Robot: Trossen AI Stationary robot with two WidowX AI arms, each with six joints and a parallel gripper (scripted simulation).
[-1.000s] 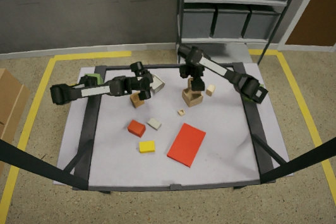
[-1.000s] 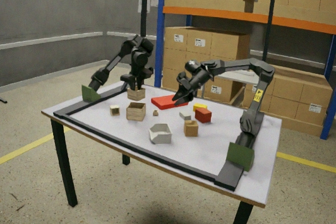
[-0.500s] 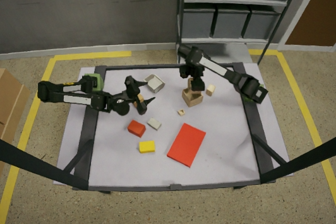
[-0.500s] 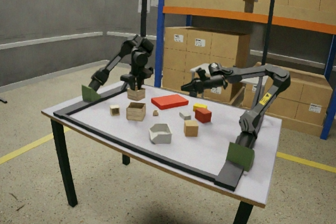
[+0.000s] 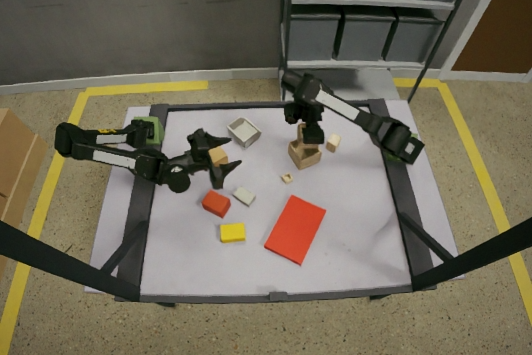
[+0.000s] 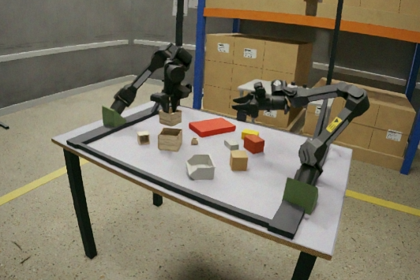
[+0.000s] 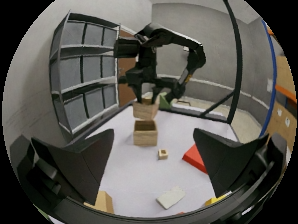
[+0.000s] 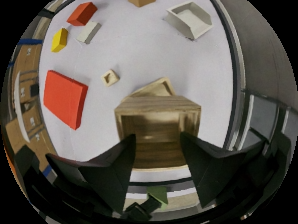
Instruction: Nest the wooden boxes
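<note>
Top cam looks steeply down on tabletop from overhead; ext. cam faces it obliquely, farther back w/ table legs in view. L and R wrist cams look over it close up.
</note>
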